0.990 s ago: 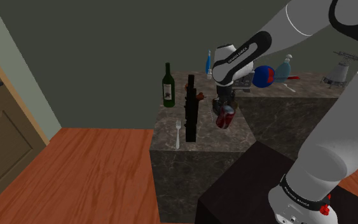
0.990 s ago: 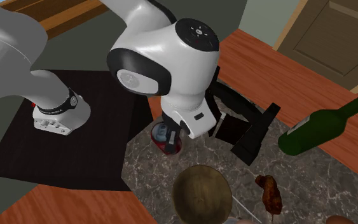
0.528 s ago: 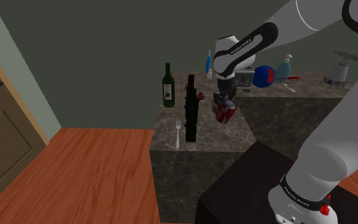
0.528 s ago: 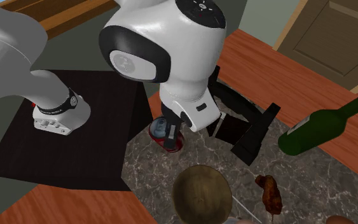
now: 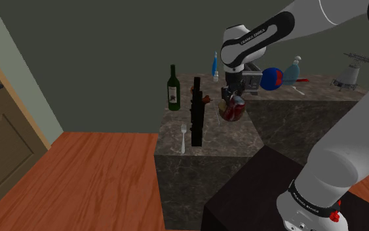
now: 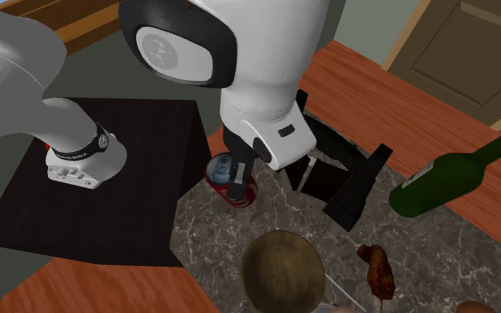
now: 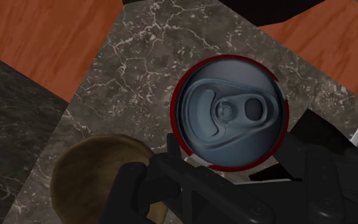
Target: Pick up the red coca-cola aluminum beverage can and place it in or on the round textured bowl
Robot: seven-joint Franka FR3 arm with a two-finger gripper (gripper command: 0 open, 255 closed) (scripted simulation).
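Observation:
My black gripper is shut on the red can, which hangs tilted above the dark marble counter. Seen from the shoulder, the can hangs under the gripper, well off the countertop. Along the hand, the can's grey lid with its pull tab fills the gap between the fingers. The round brown bowl stands on the counter a short way from the can, toward the second exterior view's bottom. Its rim lies beside the can.
A black rack stands upright on the counter, with a green wine bottle behind it and a fork in front. A brown food piece lies near the bowl. Bottles and a blue-red object sit on the adjoining counter.
The gripper has risen with the can clasped in it, lifting it from near the countertop to well above it. The bowl and other things have stayed put.

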